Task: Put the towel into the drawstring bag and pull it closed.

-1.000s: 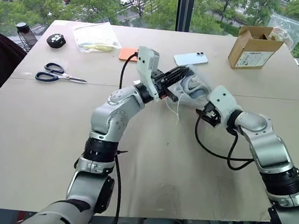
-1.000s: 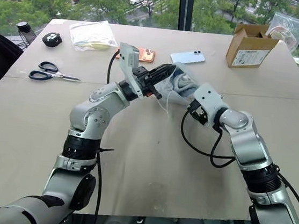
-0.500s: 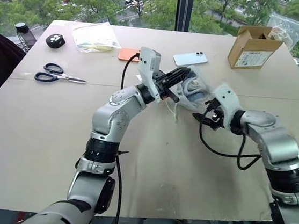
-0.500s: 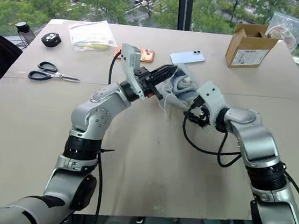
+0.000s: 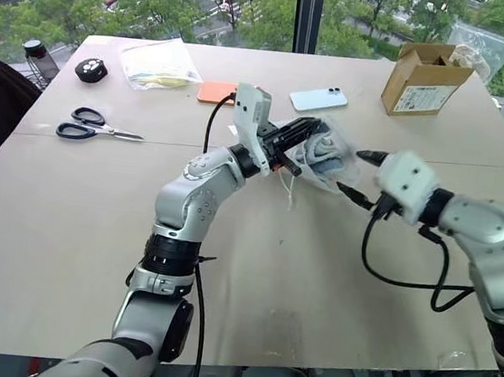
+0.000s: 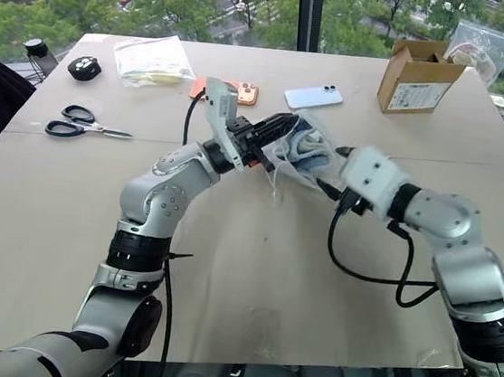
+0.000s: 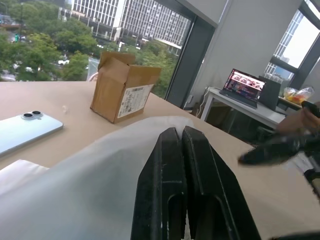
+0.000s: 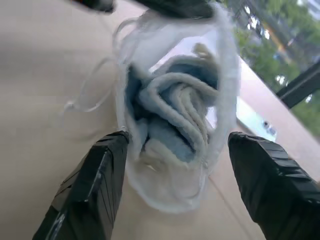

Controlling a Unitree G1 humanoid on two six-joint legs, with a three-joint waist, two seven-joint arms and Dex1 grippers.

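At frame centre, the left gripper [image 5: 299, 139] is clamped on the thin translucent white drawstring bag [image 5: 335, 162], the fluffy light-blue towel [image 8: 172, 117] bundled inside. Right of it, the right gripper [image 5: 356, 171] hangs spread, empty; it should catch the dangling white cords [image 5: 288, 185] and pull steadily.

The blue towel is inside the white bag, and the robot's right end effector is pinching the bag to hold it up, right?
Not quite. It is the left end effector that is shut on the drawstring bag; the right eye view shows it. The right end effector is open and apart from the bag. The towel is indeed inside.
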